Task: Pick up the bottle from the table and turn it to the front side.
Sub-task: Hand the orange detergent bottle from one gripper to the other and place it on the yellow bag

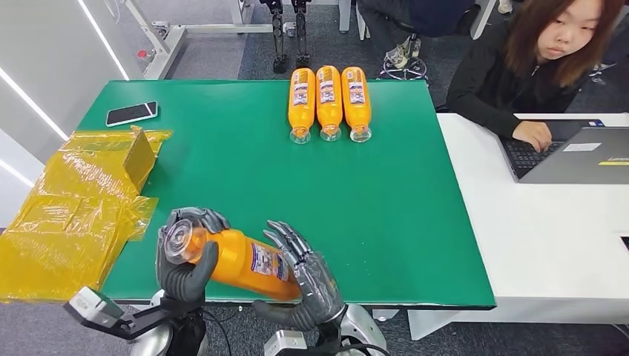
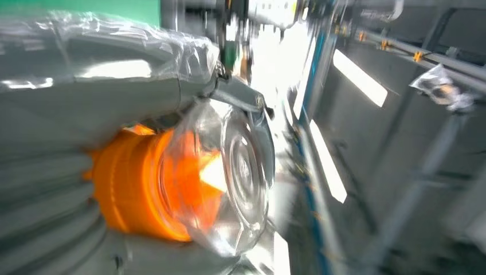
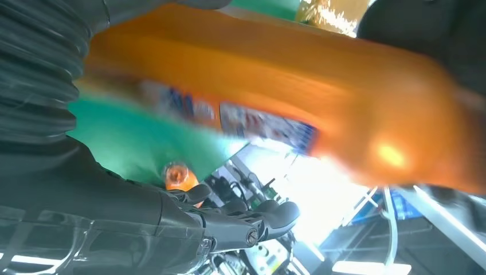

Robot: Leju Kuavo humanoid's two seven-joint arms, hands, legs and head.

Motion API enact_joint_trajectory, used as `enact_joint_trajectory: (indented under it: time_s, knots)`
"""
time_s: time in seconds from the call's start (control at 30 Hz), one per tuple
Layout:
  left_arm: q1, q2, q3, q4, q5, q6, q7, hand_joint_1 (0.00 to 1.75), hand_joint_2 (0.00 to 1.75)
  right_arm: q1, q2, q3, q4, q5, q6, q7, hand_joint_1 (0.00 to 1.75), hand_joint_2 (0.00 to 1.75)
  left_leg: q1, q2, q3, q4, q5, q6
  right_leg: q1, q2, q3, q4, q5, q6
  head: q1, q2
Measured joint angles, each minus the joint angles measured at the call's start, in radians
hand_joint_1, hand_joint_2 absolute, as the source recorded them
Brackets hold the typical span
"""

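Right at the near edge of the green desk (image 1: 386, 222) the orange bottle (image 1: 245, 261) is up off the surface, lying crosswise between both hands. The left hand (image 1: 185, 259) has its fingers (image 1: 194, 216) clamped round the clear end, and the left wrist view shows that see-through end sticking out past the grip. The right hand (image 1: 305, 282) is at the other end: fingers spread apart, palm cupped against the bottle, more a support than a grasp.

The label sits angled to one side, so my read is the turn is under way, not finished. To do it well, let the left hand carry the weight and roll the bottle about its long axis, with the right hand steadying so it cannot slide out. Slow rotation is wise; smooth plastic looks slippery.

To the left, crumpled yellow wrapping (image 1: 74, 215) lies on the desk. Further out, a phone (image 1: 131, 113). At the far edge, three bottles (image 1: 328, 102) lie in a neat row, labels up — presumably the target look. A person types at a laptop (image 1: 571, 152) on the white desk beyond.
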Motion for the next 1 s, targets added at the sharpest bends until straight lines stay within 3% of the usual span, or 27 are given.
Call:
enact_joint_trajectory:
  time_s: [0.2, 0.4, 0.5, 0.67, 0.83, 1.0]
  knots:
    - [-0.107, 0.031, 0.058, 0.098, -0.305, 0.288, -0.022, 1.75, 1.75, 0.008, -0.007, 0.001, -0.016, -0.028, -0.024, -0.013, 0.00, 1.75, 0.000, 0.000, 0.000, 0.000, 0.001, -0.002, 0.000, 0.000, 0.000, 0.001, 0.001, -0.001, 0.000, 0.000]
    - [-0.217, 0.093, 0.101, 0.202, -0.572, 0.549, -0.005, 1.75, 1.75, 0.013, -0.019, 0.017, -0.023, -0.071, -0.016, -0.033, 0.00, 1.75, 0.000, 0.000, 0.000, 0.000, 0.002, -0.002, 0.000, 0.000, 0.000, 0.002, 0.001, -0.001, 0.000, 0.000]
    - [-0.261, 0.120, 0.107, 0.251, -0.648, 0.618, 0.001, 1.75, 1.75, 0.009, -0.022, 0.026, -0.024, -0.084, -0.010, -0.036, 0.00, 1.75, 0.000, 0.000, 0.000, 0.000, 0.002, -0.002, 0.000, 0.000, 0.000, 0.002, 0.001, -0.001, 0.000, 0.000]
    - [-0.296, 0.143, 0.109, 0.294, -0.690, 0.652, 0.018, 1.75, 1.75, 0.005, -0.024, 0.033, -0.023, -0.088, -0.006, -0.037, 0.00, 1.75, 0.000, 0.000, 0.000, 0.000, 0.002, -0.002, 0.000, 0.000, -0.001, 0.001, 0.001, -0.001, 0.000, 0.000]
    - [-0.398, 0.172, 0.082, 0.439, -1.089, 0.880, 0.201, 1.75, 1.75, -0.030, -0.022, 0.057, -0.008, -0.134, 0.001, -0.036, 0.00, 1.75, 0.000, 0.000, 0.000, 0.000, 0.003, -0.002, 0.000, 0.000, -0.001, 0.001, 0.001, -0.001, 0.000, 0.000]
    - [-0.527, 0.216, 0.013, 0.696, -1.354, 0.899, 0.358, 1.75, 1.75, -0.060, -0.019, 0.079, 0.024, -0.179, -0.010, -0.054, 0.00, 1.75, 0.000, 0.001, 0.000, 0.000, 0.004, -0.003, 0.000, 0.002, -0.001, 0.002, 0.003, -0.003, 0.000, 0.000]
